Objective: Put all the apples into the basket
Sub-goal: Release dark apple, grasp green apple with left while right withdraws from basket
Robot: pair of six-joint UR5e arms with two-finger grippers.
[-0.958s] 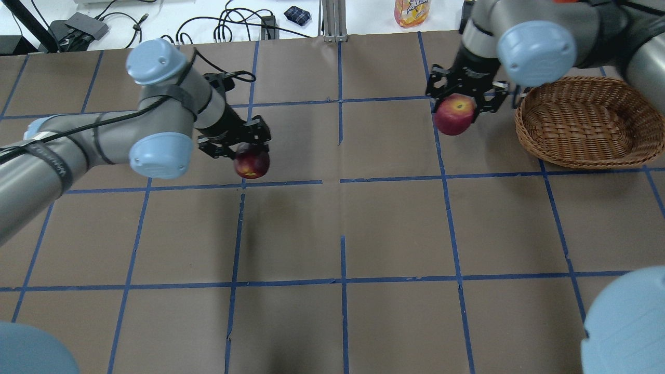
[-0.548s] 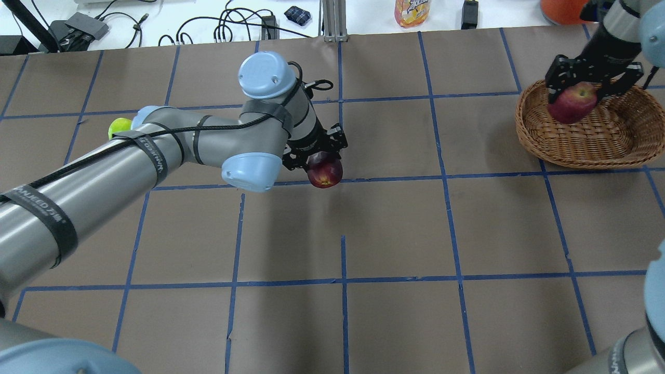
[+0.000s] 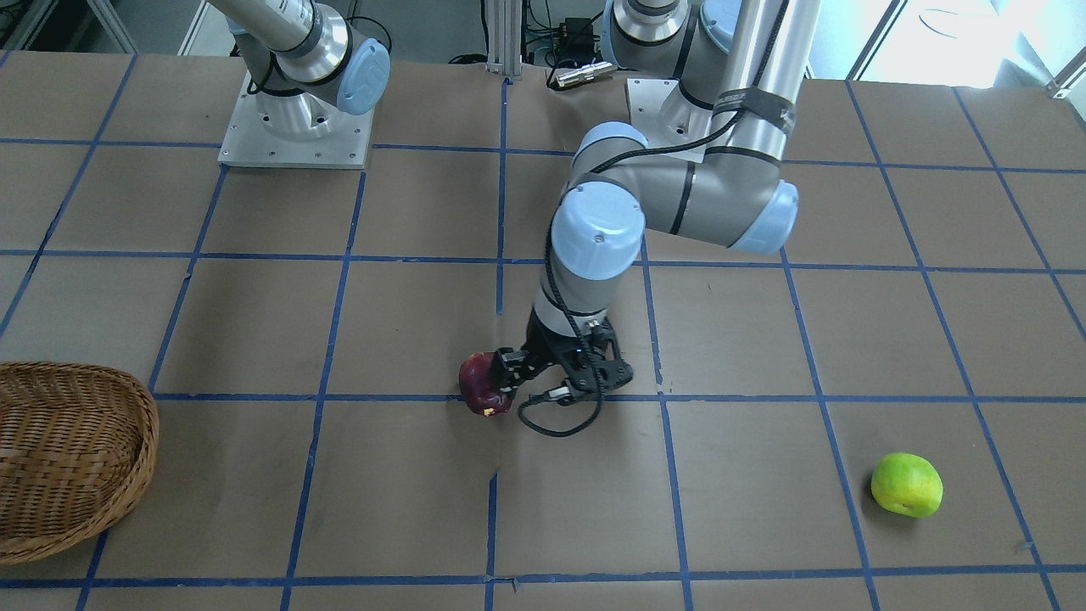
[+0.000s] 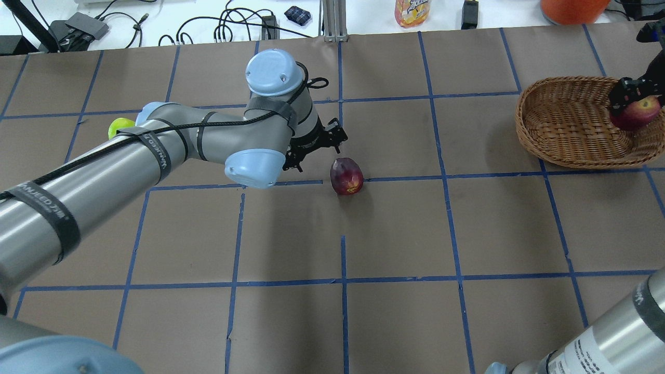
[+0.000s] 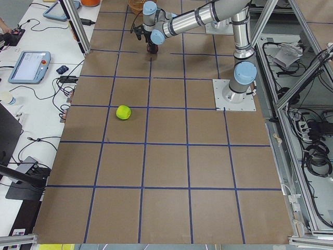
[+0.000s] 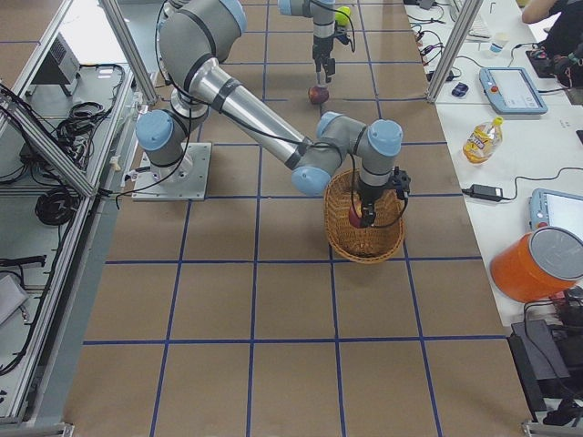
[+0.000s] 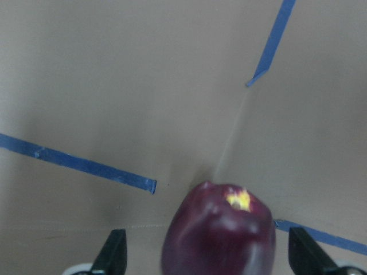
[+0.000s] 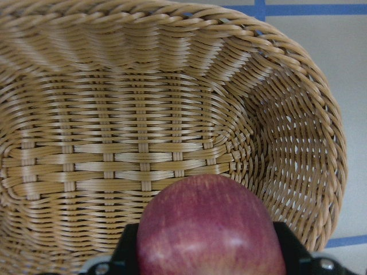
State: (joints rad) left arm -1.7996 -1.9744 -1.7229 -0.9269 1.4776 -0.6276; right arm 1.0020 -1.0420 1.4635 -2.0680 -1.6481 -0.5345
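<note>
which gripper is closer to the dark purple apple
Left. The left gripper is right next to the dark purple apple, jaws open; the right gripper is far off over the basket, holding the red apple.

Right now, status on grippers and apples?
Left gripper open, dark apple on table beside it. Right gripper holds red apple over basket. Green apple alone on table.

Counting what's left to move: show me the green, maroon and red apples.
green apple (image 3: 907,484), front-facing view, centre of its skin.
maroon apple (image 4: 346,176), overhead view, middle of its side.
red apple (image 8: 211,229), right wrist view, its upper skin.
</note>
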